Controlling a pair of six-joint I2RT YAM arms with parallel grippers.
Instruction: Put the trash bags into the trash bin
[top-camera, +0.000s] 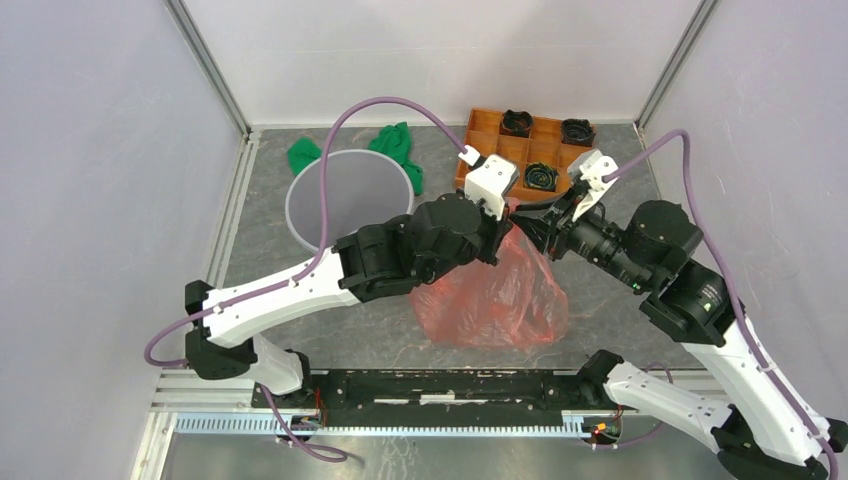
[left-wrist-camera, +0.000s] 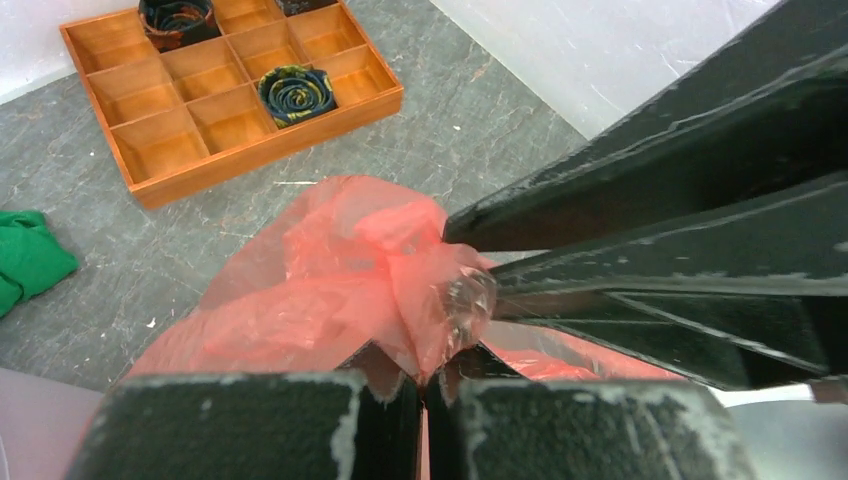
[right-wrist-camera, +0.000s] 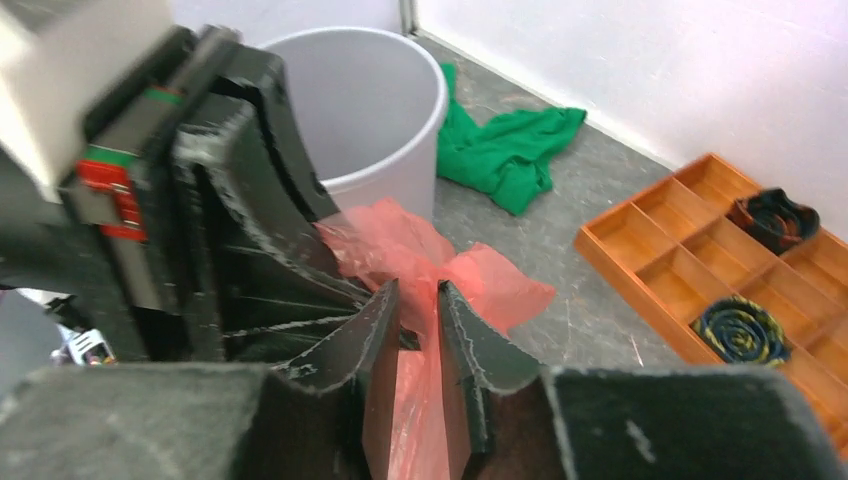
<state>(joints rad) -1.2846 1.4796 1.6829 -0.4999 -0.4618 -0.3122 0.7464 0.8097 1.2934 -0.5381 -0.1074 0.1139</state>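
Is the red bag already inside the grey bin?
No, the red bag is outside, to the right of the grey bin, whose inside shows nothing red.

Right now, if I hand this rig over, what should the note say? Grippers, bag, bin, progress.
Left gripper: shut on the bunched top of the thin red-orange plastic bag.
Right gripper: jaws slightly apart, same bunch between them.
Round light grey plastic bin: upright, left of the bag, nothing seen in it.
Done: bag gathered at its top; its body hangs in the air.
Left: lift it over and drop it into the bin.
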